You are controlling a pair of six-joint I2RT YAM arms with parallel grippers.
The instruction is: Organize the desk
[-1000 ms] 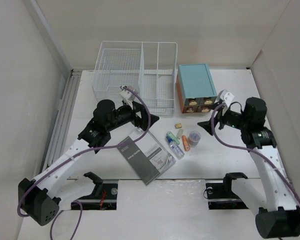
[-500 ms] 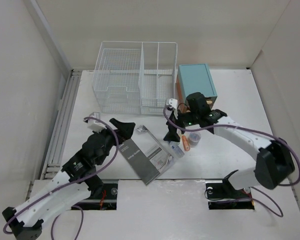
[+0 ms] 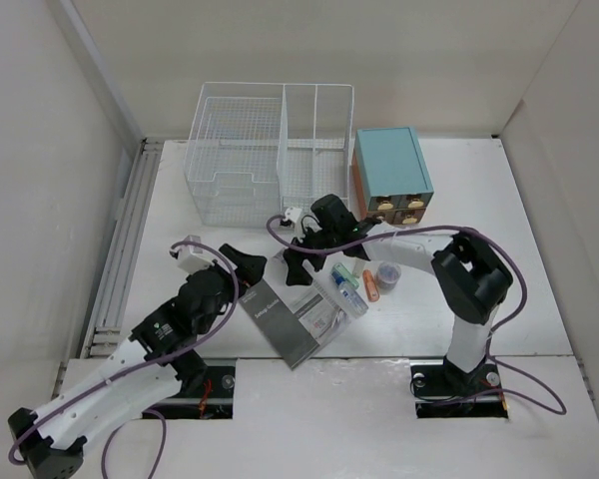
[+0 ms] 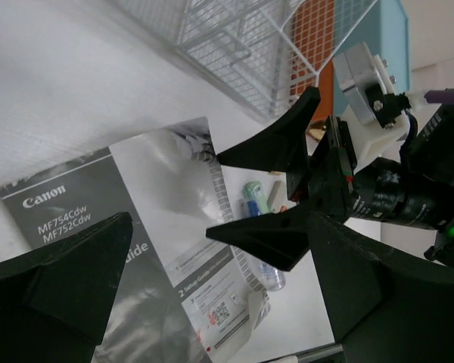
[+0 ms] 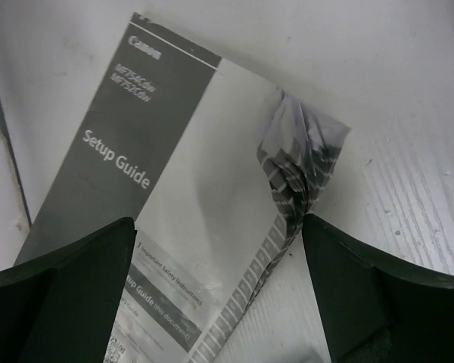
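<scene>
Top external: my right claw has swung across, spread over booklet corner; left claw also spread; pickup likely next.

The top camera looks down from above and behind the arms, far enough to take in the whole desk. The left wrist camera sits low and near, facing the basket and the right gripper. The right wrist camera looks down from very close on the booklet, which all three views share.
</scene>
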